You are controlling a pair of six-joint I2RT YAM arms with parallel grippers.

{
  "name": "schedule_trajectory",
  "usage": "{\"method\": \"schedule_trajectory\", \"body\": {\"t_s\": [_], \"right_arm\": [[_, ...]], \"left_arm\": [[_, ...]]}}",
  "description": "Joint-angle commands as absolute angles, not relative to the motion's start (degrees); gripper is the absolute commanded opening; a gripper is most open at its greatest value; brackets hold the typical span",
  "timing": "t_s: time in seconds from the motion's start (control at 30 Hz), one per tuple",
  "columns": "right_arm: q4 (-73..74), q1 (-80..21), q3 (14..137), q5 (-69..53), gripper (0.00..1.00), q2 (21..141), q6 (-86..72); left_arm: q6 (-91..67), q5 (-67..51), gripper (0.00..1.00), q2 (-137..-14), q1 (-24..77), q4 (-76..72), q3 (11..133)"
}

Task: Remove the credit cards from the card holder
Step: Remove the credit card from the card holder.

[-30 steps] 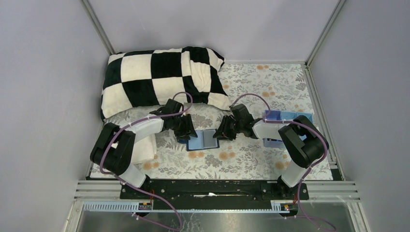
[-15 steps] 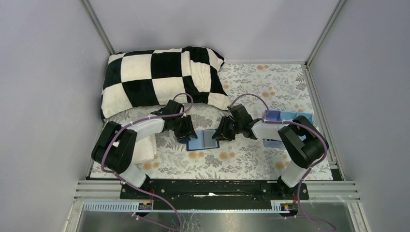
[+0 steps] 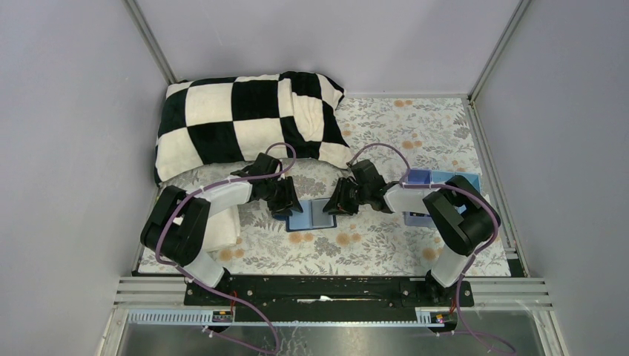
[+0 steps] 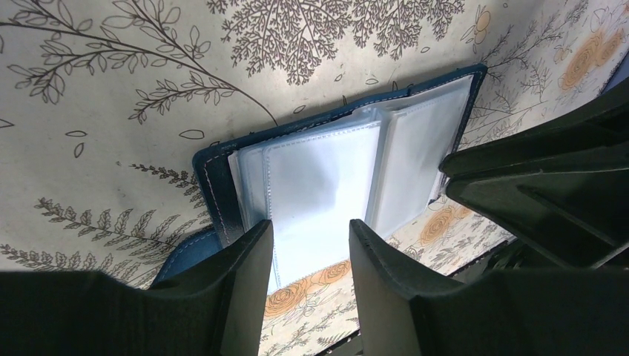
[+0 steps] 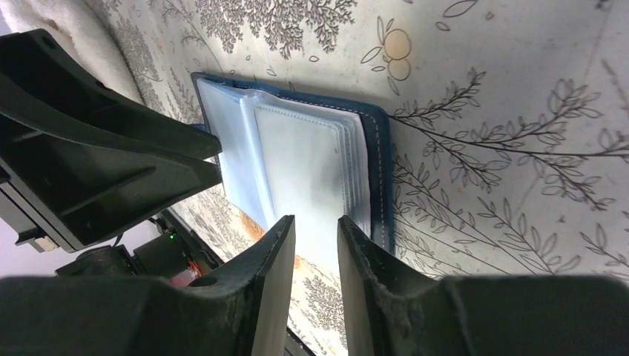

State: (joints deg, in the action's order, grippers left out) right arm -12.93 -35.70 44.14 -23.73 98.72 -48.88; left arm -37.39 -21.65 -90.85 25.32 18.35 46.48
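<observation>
The card holder (image 3: 311,215) lies open and flat on the floral cloth, navy edge outside, clear plastic sleeves inside. It also shows in the left wrist view (image 4: 326,167) and the right wrist view (image 5: 304,159). I cannot make out any credit cards in the sleeves. My left gripper (image 3: 288,205) is low over the holder's left end, jaws open and empty (image 4: 311,230). My right gripper (image 3: 339,204) is low over its right end, jaws a narrow gap apart with nothing between them (image 5: 317,226). The two grippers face each other across the holder.
A black-and-white checked pillow (image 3: 245,122) lies at the back left. A light-blue compartment tray (image 3: 438,179) sits by the right arm. A white folded cloth (image 3: 222,226) lies under the left arm. Enclosure walls stand on three sides.
My right gripper has edged a little left, closer over the holder's right end. The left gripper and the holder have hardly moved.
</observation>
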Motion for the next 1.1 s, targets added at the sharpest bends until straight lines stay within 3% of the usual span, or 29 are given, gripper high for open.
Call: {"method": "schedule_trajectory", "body": {"t_s": [0.0,1.07], "right_arm": [[-14.15,-36.74,45.7,-25.02,0.35,100.02,-48.69],[-9.6,-37.0,45.9,-20.97,0.35,97.44,-45.09]], "left_arm": [[-36.61,-20.04,0.47,-92.31,25.05,16.97,45.91],[-36.65,-20.21,0.47,-92.12,25.05,16.99,46.32]]}}
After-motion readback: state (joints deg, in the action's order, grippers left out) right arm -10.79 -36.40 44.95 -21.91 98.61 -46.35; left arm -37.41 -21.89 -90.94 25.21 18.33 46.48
